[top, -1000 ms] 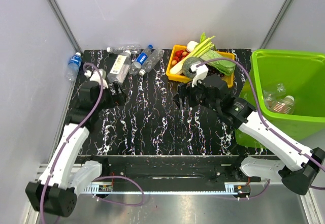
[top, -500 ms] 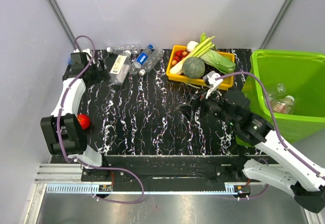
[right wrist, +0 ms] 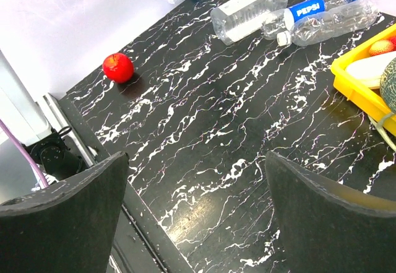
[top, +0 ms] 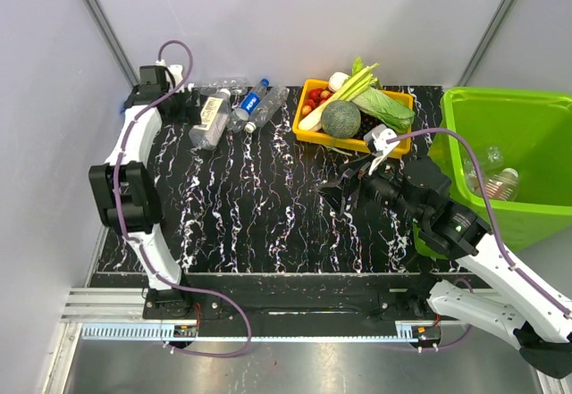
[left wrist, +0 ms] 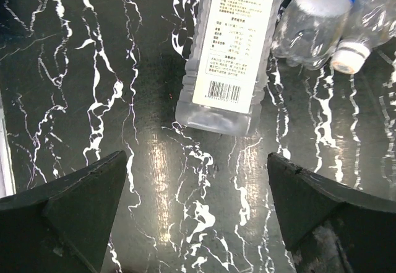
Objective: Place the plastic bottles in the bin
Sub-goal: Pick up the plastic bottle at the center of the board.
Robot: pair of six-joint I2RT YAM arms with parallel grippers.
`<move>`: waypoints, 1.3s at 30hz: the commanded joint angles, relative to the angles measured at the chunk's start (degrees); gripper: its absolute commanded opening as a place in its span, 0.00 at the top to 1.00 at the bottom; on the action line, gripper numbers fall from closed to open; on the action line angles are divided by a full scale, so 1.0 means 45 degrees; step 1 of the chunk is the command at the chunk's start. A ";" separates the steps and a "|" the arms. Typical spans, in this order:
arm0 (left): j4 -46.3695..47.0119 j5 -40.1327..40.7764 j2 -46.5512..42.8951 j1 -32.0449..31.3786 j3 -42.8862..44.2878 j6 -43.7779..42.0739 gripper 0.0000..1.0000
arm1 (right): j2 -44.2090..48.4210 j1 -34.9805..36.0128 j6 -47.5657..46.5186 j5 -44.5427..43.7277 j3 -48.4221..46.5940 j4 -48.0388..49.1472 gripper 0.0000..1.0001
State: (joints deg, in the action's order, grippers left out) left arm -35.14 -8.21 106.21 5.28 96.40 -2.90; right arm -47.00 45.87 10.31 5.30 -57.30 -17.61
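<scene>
Several plastic bottles lie in a cluster at the far left of the black table: a white-labelled one, a blue-labelled one and clear ones. My left gripper is open and empty just left of that cluster. In the left wrist view, its jaws stand wide apart over bare table, short of the white-labelled bottle's base. My right gripper is open and empty over mid-table; it also shows in the right wrist view. The green bin at the right holds clear bottles.
A yellow tray of vegetables and a melon stands at the back, between the bottles and the bin. A red apple lies near the table's left edge; my left arm hides it in the top view. Grey walls close in the back and left.
My left arm has swung up to the far left corner, bringing its gripper next to the bottles. My right gripper has drawn back from the yellow tray toward the near right.
</scene>
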 commanded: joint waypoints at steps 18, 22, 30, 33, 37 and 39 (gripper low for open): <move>0.0445 0.2019 0.3974 -0.1114 0.2660 -0.1427 0.01 | -0.1039 0.0100 -0.0298 -0.0729 0.0174 0.0826 0.02; 0.0464 0.1883 0.4034 -0.1095 0.2582 -0.1602 0.03 | -0.1137 0.0100 -0.0161 -0.0495 0.0057 0.0826 0.03; -0.0082 0.1179 0.3606 -0.1114 0.2349 -0.1136 0.26 | -0.0903 0.0100 0.0268 -0.0202 -0.0079 0.0788 0.04; -0.0122 0.1725 0.2748 -0.1095 0.1530 -0.0141 0.45 | -0.0708 0.0081 0.0405 -0.0279 -0.0216 0.0534 0.05; -0.0472 0.1765 0.1497 -0.1114 0.0611 0.1146 0.51 | -0.0240 0.0081 0.0795 -0.0552 -0.0139 0.0455 0.05; -0.0513 0.1532 0.0717 -0.1095 0.0046 0.1637 0.52 | 0.0034 0.0100 0.0951 -0.0553 -0.0021 0.0533 0.05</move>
State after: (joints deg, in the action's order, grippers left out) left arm -37.30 -1.04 118.76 0.10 99.22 -2.02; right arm -49.89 45.87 12.36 3.09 -56.55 -16.49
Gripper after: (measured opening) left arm 0.650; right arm 0.952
